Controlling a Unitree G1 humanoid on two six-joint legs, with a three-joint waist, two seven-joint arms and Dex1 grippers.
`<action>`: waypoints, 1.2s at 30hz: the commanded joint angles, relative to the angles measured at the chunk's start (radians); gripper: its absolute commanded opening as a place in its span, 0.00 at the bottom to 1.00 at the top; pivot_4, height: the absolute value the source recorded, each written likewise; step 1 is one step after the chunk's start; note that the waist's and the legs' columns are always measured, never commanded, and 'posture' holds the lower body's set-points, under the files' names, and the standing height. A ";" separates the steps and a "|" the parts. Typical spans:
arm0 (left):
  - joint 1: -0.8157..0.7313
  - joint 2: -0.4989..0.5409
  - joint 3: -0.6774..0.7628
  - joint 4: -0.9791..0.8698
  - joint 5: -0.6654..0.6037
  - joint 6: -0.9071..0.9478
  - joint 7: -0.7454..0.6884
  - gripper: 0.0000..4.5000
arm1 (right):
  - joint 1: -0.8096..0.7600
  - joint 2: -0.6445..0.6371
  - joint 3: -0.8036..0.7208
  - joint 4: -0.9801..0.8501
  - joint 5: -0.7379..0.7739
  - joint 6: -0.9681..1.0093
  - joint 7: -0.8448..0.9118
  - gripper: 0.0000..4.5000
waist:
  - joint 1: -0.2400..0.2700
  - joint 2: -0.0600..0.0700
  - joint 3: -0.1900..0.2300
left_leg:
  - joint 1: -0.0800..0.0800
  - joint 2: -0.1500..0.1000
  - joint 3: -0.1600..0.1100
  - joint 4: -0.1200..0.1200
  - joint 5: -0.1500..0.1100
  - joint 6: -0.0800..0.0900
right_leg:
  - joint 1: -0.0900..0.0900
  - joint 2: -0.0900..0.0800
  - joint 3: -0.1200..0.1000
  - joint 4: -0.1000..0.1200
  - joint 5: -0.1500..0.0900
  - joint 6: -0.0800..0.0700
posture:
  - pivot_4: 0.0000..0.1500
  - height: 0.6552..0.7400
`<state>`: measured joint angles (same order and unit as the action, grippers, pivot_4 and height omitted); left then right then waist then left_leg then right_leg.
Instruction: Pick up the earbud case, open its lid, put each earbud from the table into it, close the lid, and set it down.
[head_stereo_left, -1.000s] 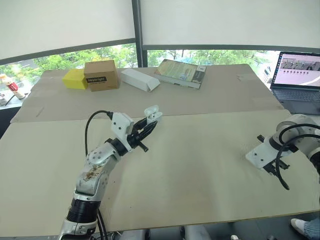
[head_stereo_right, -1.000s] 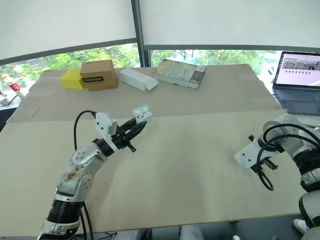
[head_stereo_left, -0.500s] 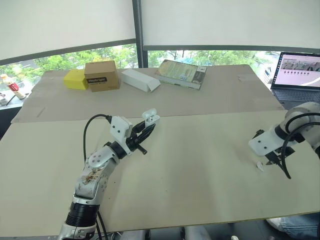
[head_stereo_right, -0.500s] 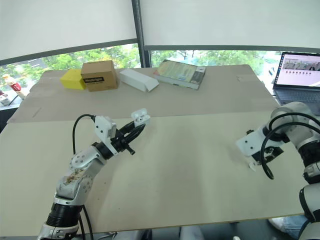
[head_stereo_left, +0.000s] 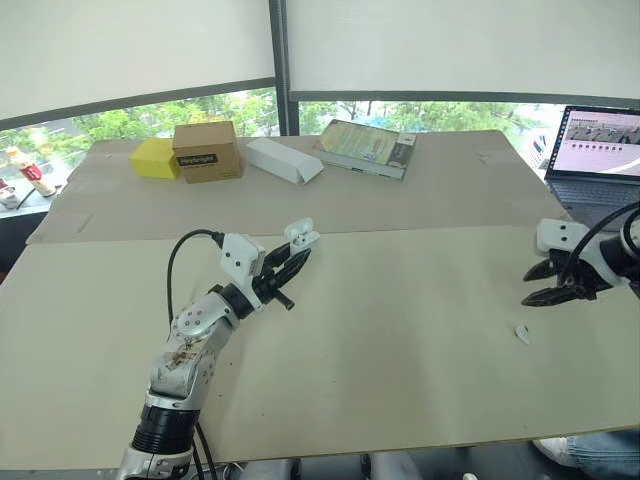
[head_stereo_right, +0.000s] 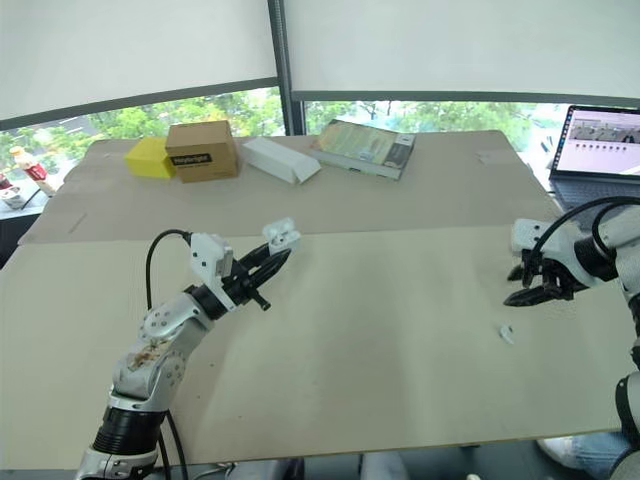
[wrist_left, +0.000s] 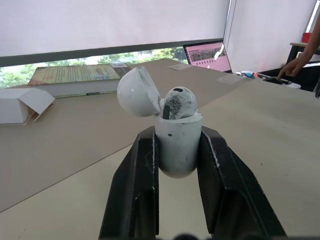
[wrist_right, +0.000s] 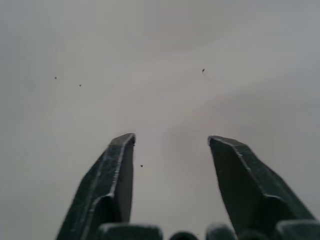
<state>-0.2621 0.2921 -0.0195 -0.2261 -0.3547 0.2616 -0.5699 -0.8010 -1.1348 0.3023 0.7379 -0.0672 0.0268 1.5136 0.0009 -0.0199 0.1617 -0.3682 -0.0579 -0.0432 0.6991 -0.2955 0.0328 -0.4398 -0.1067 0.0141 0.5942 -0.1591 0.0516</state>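
Case (wrist_left: 177, 145) open in L fingers (wrist_left: 137, 190), box (head_stereo_left: 207, 152) label illegible

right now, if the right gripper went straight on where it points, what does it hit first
Probably the bare table: the open right gripper faces plain tabletop straight ahead. The loose earbud seems to lie off that line, nearer the robot, though depth is unclear.

Far side of table (head_stereo_left: 420, 200), left to right: yellow box (head_stereo_left: 152, 158), brown box (head_stereo_left: 206, 151) just beside it, white carton (head_stereo_left: 283, 159), book (head_stereo_left: 364, 146). Laptop (head_stereo_left: 600, 148) at right edge, screen lit. Blinds (head_stereo_left: 130, 50) above window, trees behind. Person's hand (wrist_left: 292, 66) beyond table.
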 joint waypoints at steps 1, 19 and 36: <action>-0.008 0.003 0.002 -0.026 0.009 -0.025 0.002 0.12 | 0.067 -0.038 -0.056 -0.071 0.017 0.035 0.005 0.24 | 0.002 0.000 0.000 | 0.000 0.000 0.000 0.000 0.000 0.000 | 0.000 0.000 0.000 0.000 0.000 0.000 | 1.00 1.00; -0.010 -0.003 -0.005 -0.031 0.012 -0.017 0.001 0.12 | 0.211 -0.029 -0.138 -0.131 0.018 0.051 -0.047 0.00 | 0.002 0.001 0.000 | 0.000 0.000 0.000 0.001 0.000 0.000 | 0.000 0.000 0.000 0.000 0.000 0.000 | 1.00 1.00; -0.009 0.001 -0.001 -0.029 0.013 -0.021 -0.002 0.12 | 0.238 -0.026 -0.157 -0.200 0.038 0.116 -0.011 0.00 | 0.004 0.001 0.000 | 0.000 0.000 0.000 0.001 0.000 0.000 | 0.000 0.000 0.000 0.000 0.000 0.000 | 1.00 1.00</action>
<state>-0.2635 0.2907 -0.0235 -0.2234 -0.3414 0.2615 -0.5702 -0.5656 -1.1464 0.1785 0.5672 -0.0539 0.1321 1.4958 0.0050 -0.0191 0.1615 -0.3680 -0.0579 -0.0428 0.6999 -0.2952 0.0325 -0.4394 -0.1063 0.0142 0.5946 -0.1590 0.0518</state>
